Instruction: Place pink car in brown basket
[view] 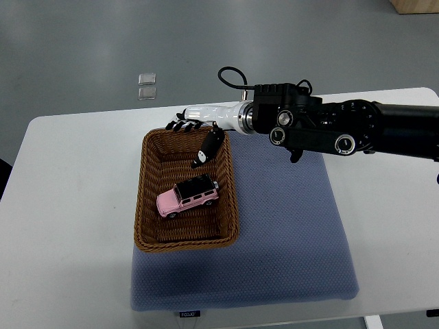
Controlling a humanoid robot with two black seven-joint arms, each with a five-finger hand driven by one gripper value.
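The pink car (187,197), with a black roof, lies inside the brown wicker basket (147,199), near its middle. My right hand (195,133) reaches in from the right and hovers over the basket's far rim, above and beyond the car. Its fingers (208,147) are spread and relaxed, holding nothing, with one pointing down into the basket. The black forearm (329,127) stretches over the mat. My left arm is out of sight.
The basket sits on the left part of a blue-grey mat (288,226) on a white table (68,219). Two small clear squares (146,86) lie on the grey floor beyond the table. A wooden corner (415,5) shows at top right.
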